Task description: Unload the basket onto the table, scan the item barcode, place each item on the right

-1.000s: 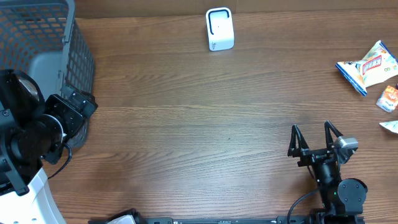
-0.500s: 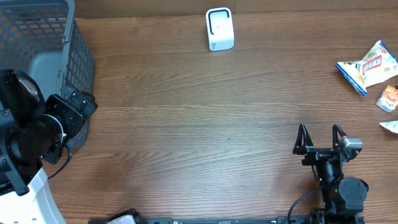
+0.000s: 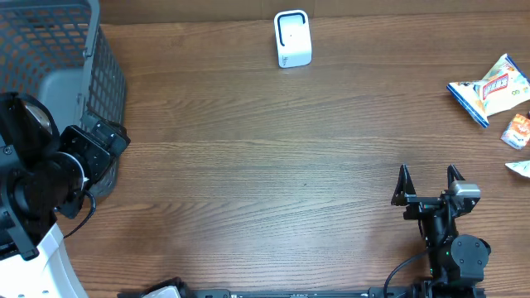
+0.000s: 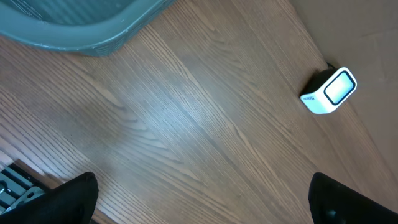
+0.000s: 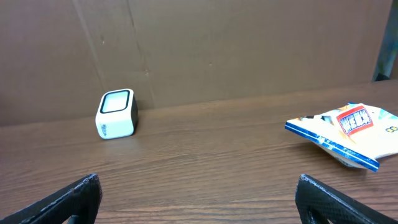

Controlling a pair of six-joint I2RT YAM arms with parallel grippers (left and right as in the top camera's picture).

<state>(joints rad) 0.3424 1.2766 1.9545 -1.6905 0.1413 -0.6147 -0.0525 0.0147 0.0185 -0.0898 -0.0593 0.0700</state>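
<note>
A: Layout first?

B: Barcode scanner [image 3: 292,38] stands at the far edge of the surface [image 3: 248,165], about midway along. Its window tilts up toward the arms' side, presumably so either arm can show it an item. The goods lie in a cluster at the right edge: a blue-and-white snack packet [image 3: 490,89], a small orange packet [image 3: 517,130] and a white scrap [image 3: 520,168] (cut off by the frame). A plastic basket [image 3: 50,58] sits far left, probably the drop-off for scanned goods, though that's my guess.

A: Jaws?

B: The right gripper [image 3: 427,174] sits low near the front edge. Its jaws are spread wide with nothing between them, and it's well apart from the packets. The left gripper [image 4: 202,186] hangs just beside the basket, also spread wide and empty. Its wrist view shows bare wood and the basket's rim, with the scanner beyond.

A: And the item to scan?

B: Not picked up yet. The snack packet lies flat on the right arm's side, well apart from the scanner. I can't see its barcode from any view, so it may need turning before it's presented.
</note>
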